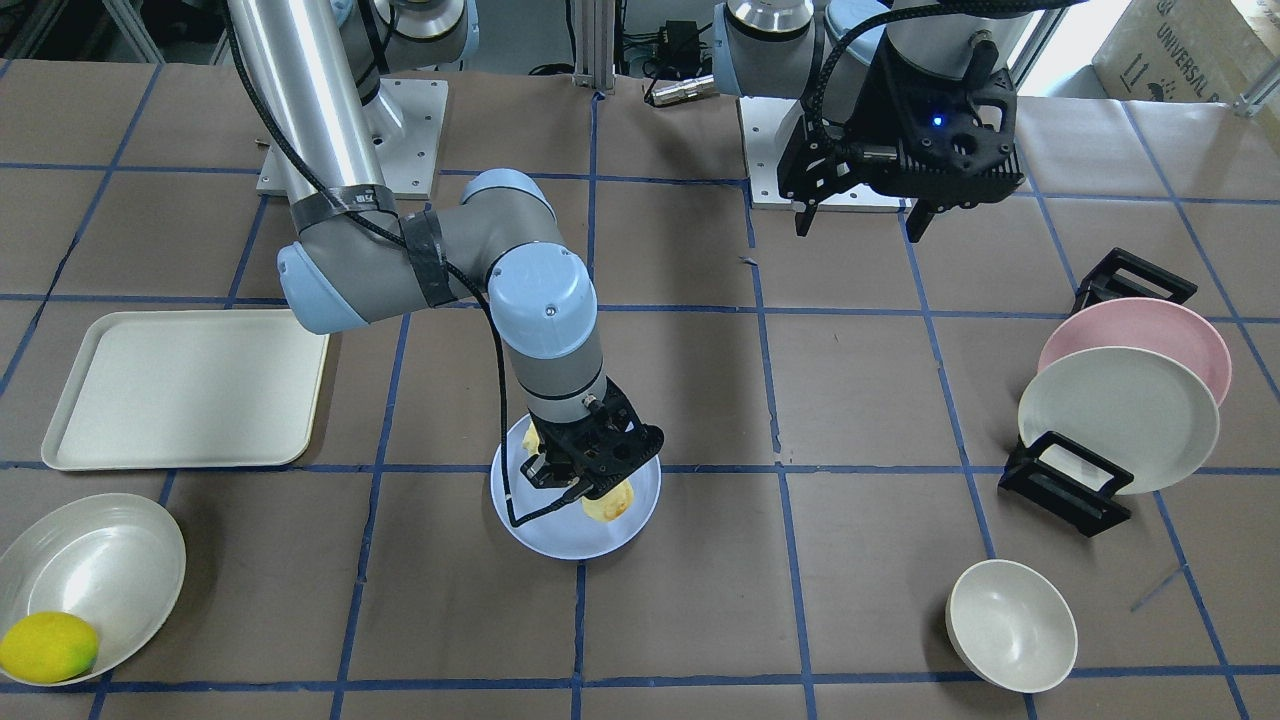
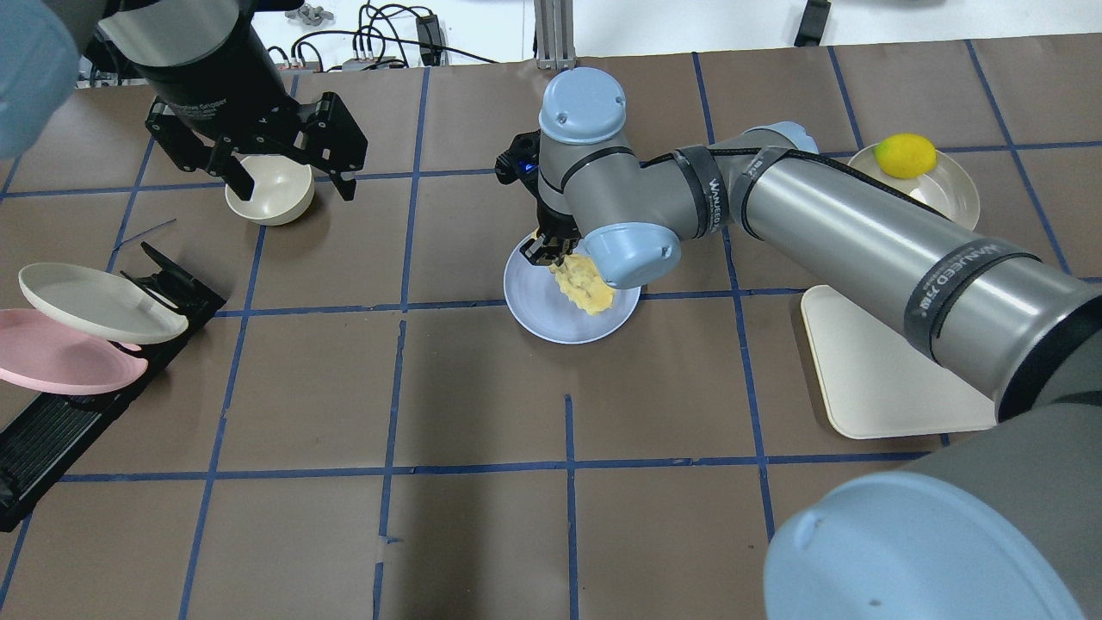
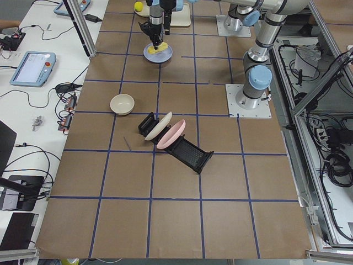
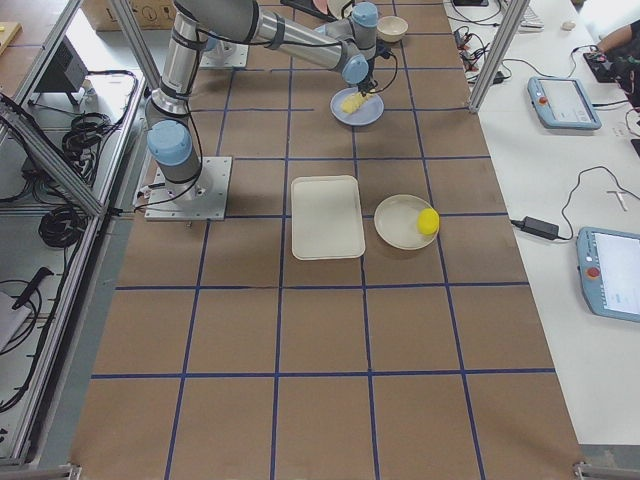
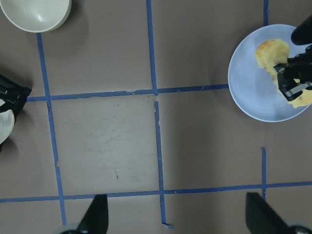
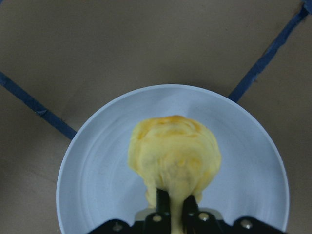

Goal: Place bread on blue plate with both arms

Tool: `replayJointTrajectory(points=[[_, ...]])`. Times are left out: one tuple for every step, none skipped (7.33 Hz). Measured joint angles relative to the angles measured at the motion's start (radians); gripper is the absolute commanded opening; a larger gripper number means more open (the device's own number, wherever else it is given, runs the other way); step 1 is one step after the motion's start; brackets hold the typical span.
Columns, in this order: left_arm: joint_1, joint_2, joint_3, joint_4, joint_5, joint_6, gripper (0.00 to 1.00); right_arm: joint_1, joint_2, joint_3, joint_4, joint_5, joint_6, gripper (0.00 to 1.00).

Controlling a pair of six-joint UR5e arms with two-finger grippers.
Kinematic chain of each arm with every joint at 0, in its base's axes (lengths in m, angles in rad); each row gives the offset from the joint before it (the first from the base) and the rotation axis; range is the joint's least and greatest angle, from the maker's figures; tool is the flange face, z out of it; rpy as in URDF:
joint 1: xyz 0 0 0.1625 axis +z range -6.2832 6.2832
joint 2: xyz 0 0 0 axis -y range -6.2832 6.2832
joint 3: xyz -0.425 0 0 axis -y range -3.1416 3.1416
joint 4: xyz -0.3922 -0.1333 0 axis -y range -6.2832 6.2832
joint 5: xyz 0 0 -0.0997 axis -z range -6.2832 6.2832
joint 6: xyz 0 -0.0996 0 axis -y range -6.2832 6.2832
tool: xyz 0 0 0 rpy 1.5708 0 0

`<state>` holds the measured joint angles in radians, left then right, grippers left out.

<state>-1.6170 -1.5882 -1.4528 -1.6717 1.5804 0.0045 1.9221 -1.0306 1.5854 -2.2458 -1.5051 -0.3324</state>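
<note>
The bread point(image 1: 612, 503) is a pale-yellow bumpy loaf on the blue plate point(image 1: 560, 535) at mid-table. My right gripper point(image 1: 578, 472) is shut on the middle of it, right over the plate. The right wrist view shows the fingers point(image 6: 163, 202) pinching the bread point(image 6: 173, 156) above the plate point(image 6: 97, 161). In the overhead view the bread point(image 2: 587, 286) lies across the plate point(image 2: 538, 314), and I cannot tell if it rests fully. My left gripper point(image 1: 862, 222) is open and empty, high above the table and well away from the plate, over bare table.
A cream tray point(image 1: 180, 390) and a bowl point(image 1: 100, 560) with a lemon point(image 1: 48, 647) lie on the right arm's side. A black rack point(image 1: 1065, 485) with a pink plate point(image 1: 1185, 330) and a cream plate point(image 1: 1120, 415) stands on the left arm's side.
</note>
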Motion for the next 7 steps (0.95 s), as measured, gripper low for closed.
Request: replayJointTrajectory(points=[[0.0,-0.001,0.0,0.0,0.0,0.0,1.0,0.0,0.005,-0.003,-0.001,-0.012,-0.003,1.0],[0.001,-0.001,0.0,0.001,0.0,0.001,1.0,0.0,0.007,-0.004,-0.001,-0.027,-0.004,1.0],[0.005,-0.001,0.0,0.003,0.0,0.004,1.0,0.0,0.003,-0.008,0.002,-0.037,-0.003,1.0],[0.012,-0.002,0.0,0.005,0.0,0.006,1.0,0.0,-0.005,-0.019,0.016,-0.043,-0.002,1.0],[0.019,-0.002,0.0,0.006,-0.001,0.007,1.0,-0.001,-0.018,-0.037,0.044,-0.044,-0.003,1.0],[0.023,-0.003,0.0,0.006,-0.002,0.008,1.0,-0.011,-0.041,-0.048,0.078,-0.045,-0.014,1.0],[0.024,-0.003,0.0,0.006,-0.002,0.008,1.0,-0.036,-0.07,-0.034,0.1,-0.045,-0.037,1.0]])
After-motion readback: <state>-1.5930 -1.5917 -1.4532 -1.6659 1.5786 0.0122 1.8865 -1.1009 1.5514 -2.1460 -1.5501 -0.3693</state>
